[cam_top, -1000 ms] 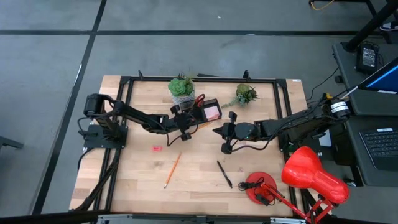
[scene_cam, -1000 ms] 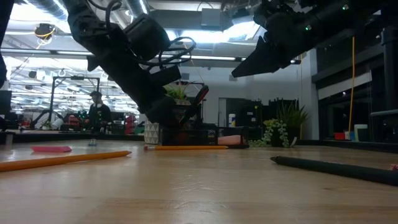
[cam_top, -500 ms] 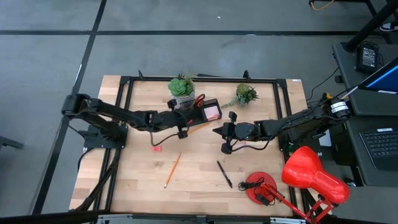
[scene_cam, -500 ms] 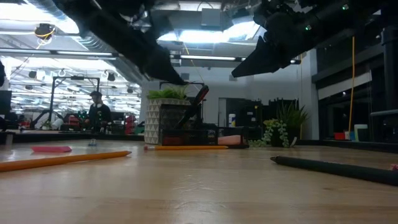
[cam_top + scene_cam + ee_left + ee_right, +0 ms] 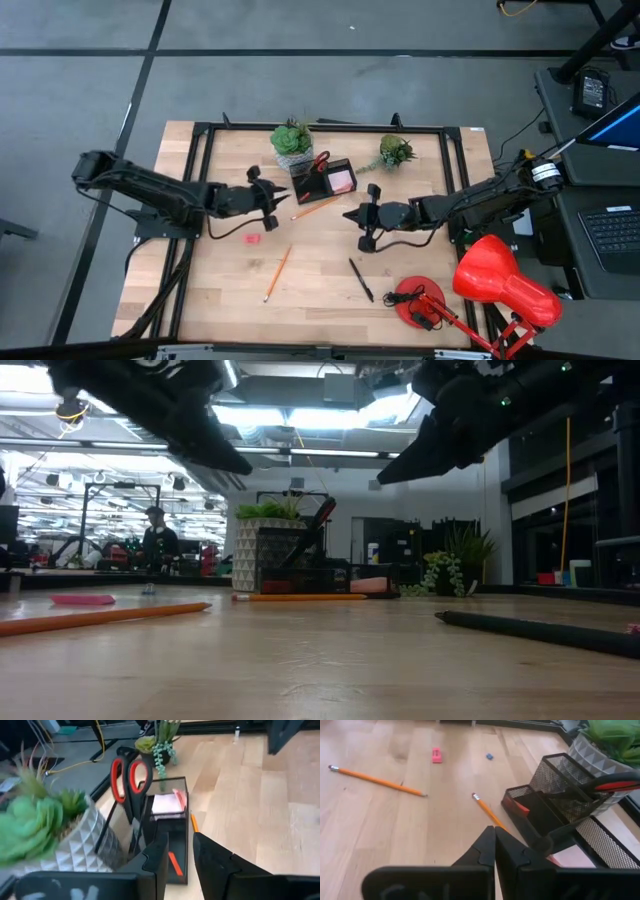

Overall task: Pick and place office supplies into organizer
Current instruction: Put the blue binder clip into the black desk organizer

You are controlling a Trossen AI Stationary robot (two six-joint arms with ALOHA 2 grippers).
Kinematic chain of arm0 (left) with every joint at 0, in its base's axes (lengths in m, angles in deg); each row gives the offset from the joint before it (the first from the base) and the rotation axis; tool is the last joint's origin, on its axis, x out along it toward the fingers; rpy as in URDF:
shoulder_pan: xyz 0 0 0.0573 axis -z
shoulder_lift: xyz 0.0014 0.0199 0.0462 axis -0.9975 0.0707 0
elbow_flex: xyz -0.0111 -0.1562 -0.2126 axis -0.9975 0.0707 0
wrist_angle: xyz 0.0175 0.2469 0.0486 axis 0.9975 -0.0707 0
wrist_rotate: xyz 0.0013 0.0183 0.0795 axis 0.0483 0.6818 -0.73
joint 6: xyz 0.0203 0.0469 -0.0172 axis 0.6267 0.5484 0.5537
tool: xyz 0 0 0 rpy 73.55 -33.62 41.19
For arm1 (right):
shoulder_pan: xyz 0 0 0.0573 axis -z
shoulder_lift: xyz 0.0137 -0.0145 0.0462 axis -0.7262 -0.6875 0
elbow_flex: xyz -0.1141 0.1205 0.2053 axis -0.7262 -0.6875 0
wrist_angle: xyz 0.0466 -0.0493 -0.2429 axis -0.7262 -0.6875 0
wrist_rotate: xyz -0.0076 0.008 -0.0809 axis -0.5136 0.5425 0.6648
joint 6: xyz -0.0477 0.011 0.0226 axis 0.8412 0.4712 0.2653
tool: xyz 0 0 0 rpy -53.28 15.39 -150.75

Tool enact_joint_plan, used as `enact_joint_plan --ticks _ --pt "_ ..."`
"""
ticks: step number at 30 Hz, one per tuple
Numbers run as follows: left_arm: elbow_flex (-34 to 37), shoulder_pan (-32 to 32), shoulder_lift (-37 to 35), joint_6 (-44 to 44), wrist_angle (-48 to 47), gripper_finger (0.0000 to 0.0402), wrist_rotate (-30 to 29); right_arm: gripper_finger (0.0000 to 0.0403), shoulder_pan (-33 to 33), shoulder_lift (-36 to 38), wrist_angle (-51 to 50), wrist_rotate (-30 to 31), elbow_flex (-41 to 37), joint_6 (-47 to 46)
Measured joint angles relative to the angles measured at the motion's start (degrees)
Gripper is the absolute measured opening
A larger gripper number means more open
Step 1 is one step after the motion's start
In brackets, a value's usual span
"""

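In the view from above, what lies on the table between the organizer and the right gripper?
One orange pencil lies there, beside the organizer, slanting toward the right gripper. The high view shows it.

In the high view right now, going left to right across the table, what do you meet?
left gripper → organizer → right gripper → small plant → red desk lamp
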Motion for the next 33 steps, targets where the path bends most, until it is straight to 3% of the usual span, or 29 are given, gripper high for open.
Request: enact_joint_plan --ticks 9,14,18,25,33 --pt "5.60 2.99 -3.63 -8.47 -0.88 0.0081 -1.56 0.0010 -0.25 0.00 0.00 0.00 0.00 -0.04" --pt "5.74 2.96 -4.23 -16.90 -9.13 0.0090 -5.01 0.0010 -0.25 0.00 0.10 0.00 0.00 0.08" --pt "5.74 2.95 -4.23 -30.29 -17.25 0.0097 -7.62 0.0010 -0.22 0.00 0.13 0.00 0.00 0.26" --pt "5.76 2.96 -4.23 -45.01 -23.47 0.0100 -3.77 0.0010 -0.18 0.00 0.34 0.00 0.00 4.31" --pt "5.76 2.96 -4.21 -44.35 -23.48 0.0100 2.68 0.0010 -0.17 0.00 1.75 0.00 0.00 9.00"
